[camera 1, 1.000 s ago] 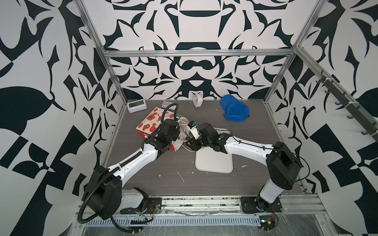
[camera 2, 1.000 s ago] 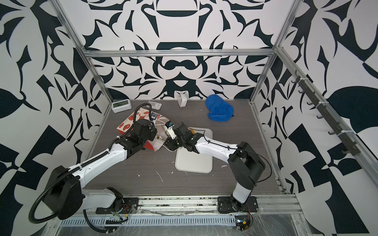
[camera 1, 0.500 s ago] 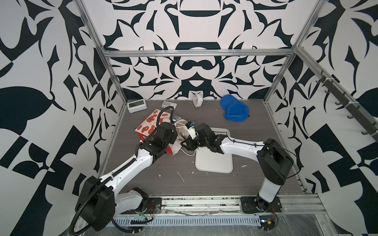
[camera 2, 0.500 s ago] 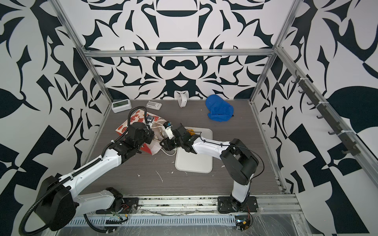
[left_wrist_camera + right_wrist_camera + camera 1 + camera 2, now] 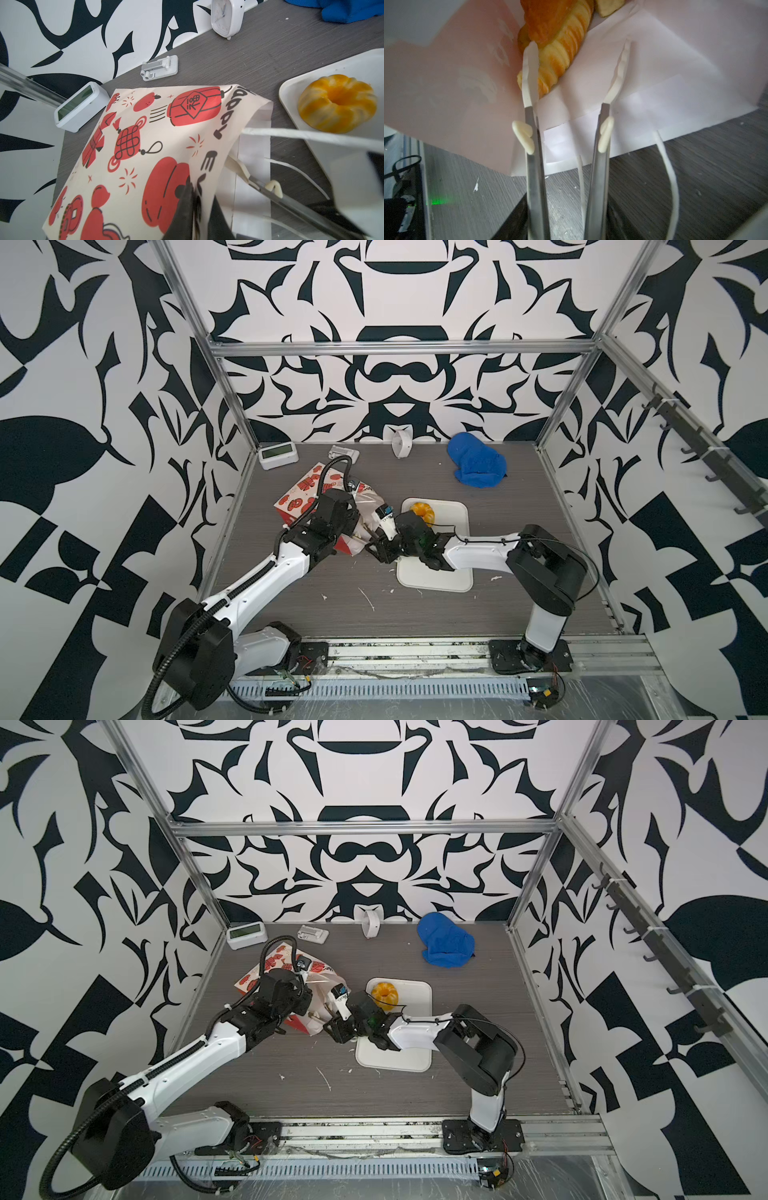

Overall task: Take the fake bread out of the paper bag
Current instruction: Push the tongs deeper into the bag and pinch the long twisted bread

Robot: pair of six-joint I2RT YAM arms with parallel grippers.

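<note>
The red and white paper bag (image 5: 305,493) (image 5: 272,965) (image 5: 145,145) lies on its side, mouth toward the tray. My left gripper (image 5: 353,526) (image 5: 197,193) is shut on the upper edge of that mouth and holds it up. My right gripper (image 5: 378,549) (image 5: 338,1029) (image 5: 564,218) is shut on metal tongs (image 5: 533,145) with white tips. The tongs reach into the mouth with their arms apart, one tip against a golden croissant of fake bread (image 5: 560,52) inside. Another piece (image 5: 609,6) shows deeper in. A ring of fake bread (image 5: 422,512) (image 5: 384,994) (image 5: 336,104) sits on the white tray (image 5: 449,572) (image 5: 415,1052) (image 5: 291,93).
A blue cloth (image 5: 478,466) lies at the back right. Along the back wall stand a white clock (image 5: 401,443), a small phone stand (image 5: 344,452) and a white digital timer (image 5: 277,456). White crumbs dot the table in front. The bag's cord handles (image 5: 670,176) trail beside the tongs.
My right gripper has moved a little left with the tongs, toward the bag's mouth. The left arm has barely moved, still holding the bag's edge.
</note>
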